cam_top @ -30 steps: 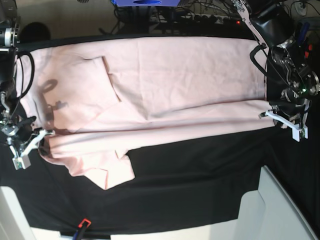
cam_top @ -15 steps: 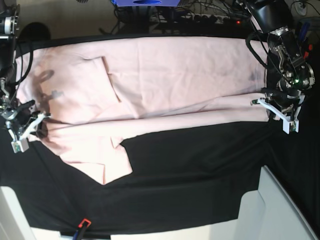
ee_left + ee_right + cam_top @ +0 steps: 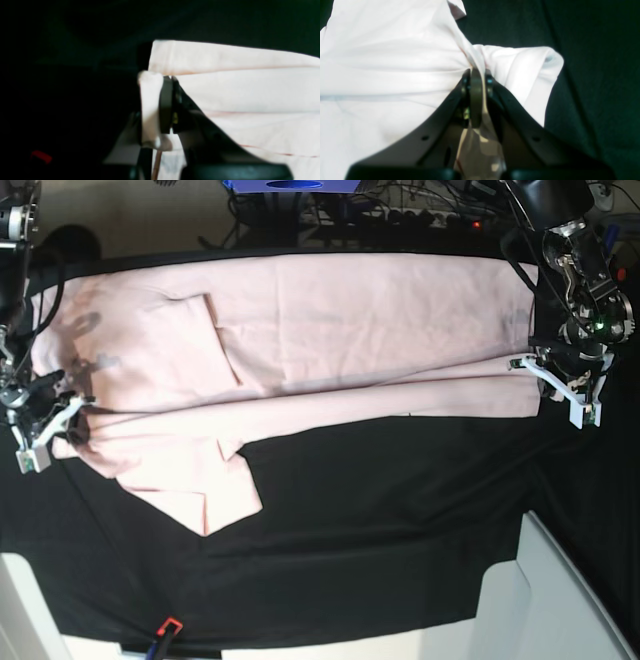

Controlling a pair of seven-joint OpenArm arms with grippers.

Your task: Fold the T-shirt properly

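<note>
The pale pink T-shirt (image 3: 330, 330) lies spread across the black cloth with its plain side up. Its near long edge is lifted and doubled over, and one sleeve (image 3: 215, 495) hangs toward the front. At the view's right, my left gripper (image 3: 532, 372) is shut on the shirt's edge. The left wrist view shows that left gripper (image 3: 171, 79) with a fold of T-shirt (image 3: 237, 90) pinched between its jaws. At the view's left, my right gripper (image 3: 72, 418) is shut on the other end. The right wrist view shows that right gripper (image 3: 476, 73) with bunched T-shirt (image 3: 382, 62) running into its jaws.
A black cloth (image 3: 400, 530) covers the table. White panels stand at the front right (image 3: 540, 600) and front left (image 3: 20, 610). A small red and blue object (image 3: 165, 630) lies at the front edge. Cables and a blue box (image 3: 290, 185) sit behind the table.
Both grippers have carried the shirt's near edge away from the front, toward the far side. More black cloth shows in front, and the hanging sleeve has been drawn along.
</note>
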